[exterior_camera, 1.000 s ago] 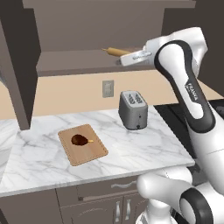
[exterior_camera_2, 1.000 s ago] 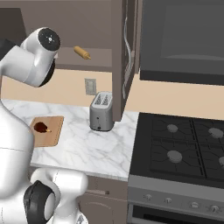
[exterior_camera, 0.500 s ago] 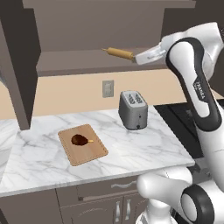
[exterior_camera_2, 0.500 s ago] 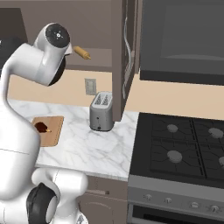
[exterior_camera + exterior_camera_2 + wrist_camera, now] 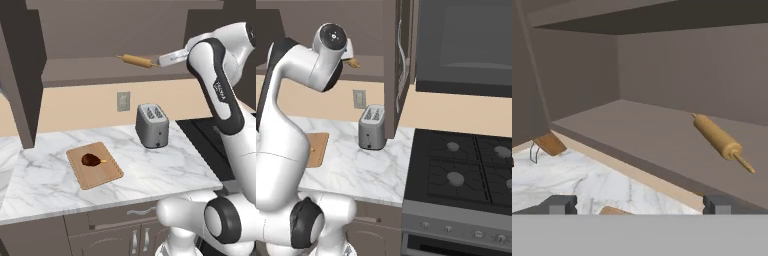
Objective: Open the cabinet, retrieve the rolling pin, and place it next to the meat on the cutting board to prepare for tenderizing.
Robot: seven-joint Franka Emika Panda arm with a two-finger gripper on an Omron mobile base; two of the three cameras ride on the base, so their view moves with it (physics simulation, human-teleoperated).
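The cabinet stands open, with its left door swung out. On its bottom shelf lies the tan rolling pin, also in the hand view, ahead and to the right. My gripper hovers at shelf height just off the pin's right end, open and holding nothing; its fingertips stand wide apart. Down on the counter, the cutting board carries the small brown meat. In the right base view my arm covers most of the rolling pin.
A silver toaster stands on the marble counter right of the board. The cabinet's right door hangs open beside my arm. A black stove lies to the right, and drawers sit under the counter.
My hand has drawn to the right, from over the pin's right end to just beside it, and the elbow has swung right. The pin has not moved; the jaws stayed open.
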